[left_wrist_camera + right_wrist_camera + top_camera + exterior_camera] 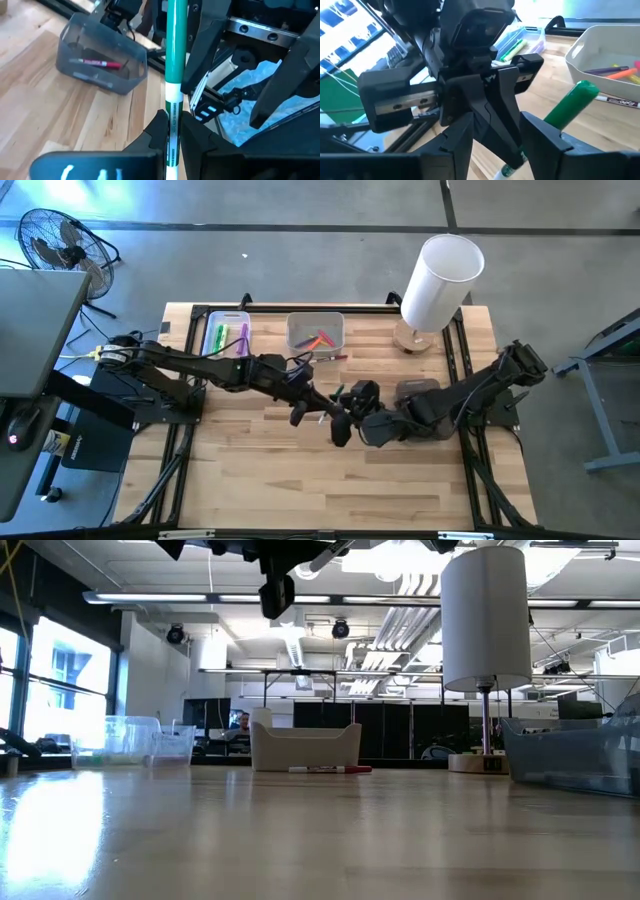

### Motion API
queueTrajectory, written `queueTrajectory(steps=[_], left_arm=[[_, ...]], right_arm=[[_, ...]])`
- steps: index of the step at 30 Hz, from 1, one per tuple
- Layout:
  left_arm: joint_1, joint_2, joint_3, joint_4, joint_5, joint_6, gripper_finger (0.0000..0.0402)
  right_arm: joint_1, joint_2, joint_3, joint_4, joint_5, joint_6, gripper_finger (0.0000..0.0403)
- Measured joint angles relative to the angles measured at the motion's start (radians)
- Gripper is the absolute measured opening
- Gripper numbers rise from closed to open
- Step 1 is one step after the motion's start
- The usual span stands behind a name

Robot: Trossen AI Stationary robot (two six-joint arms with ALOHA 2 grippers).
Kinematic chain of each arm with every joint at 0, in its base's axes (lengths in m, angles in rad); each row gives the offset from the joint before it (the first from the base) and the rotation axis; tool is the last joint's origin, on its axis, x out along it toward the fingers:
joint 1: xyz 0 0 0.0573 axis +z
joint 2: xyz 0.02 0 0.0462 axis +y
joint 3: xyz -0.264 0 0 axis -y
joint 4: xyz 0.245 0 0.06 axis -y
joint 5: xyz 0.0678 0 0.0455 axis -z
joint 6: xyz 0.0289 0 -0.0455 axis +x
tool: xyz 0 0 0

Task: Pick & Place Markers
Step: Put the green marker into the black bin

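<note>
I see both arms meeting over the middle of the table (250, 480). The left gripper (172, 127) is clamped on a green marker (175, 75): a white body with small print along it and a long green cap, standing straight up between the two dark fingers. In the right wrist view the same marker (570, 105) shows its rounded green cap end tilted toward the camera, just beside the right gripper (497, 142), whose fingers stand apart on either side of the left gripper's tip. I cannot tell from that angle whether the right fingers touch the marker.

Toward the back of the table, the grey bin (316, 333) holds orange and pink markers (319, 340), and a red-capped white marker (330, 769) lies on the wood just in front of it. The clear tray (226, 335) to its left holds green and purple markers (230, 336). A white lamp (437, 282) stands at the back right corner.
</note>
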Motion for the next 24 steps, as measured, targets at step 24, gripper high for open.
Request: queueTrajectory(steps=[24], left_arm=[[0.106,-0.003,0.002,0.092,0.051,-0.05,0.0022]], right_arm=[[-0.001,-0.146,-0.001,-0.147,-0.077,0.043,0.0114]])
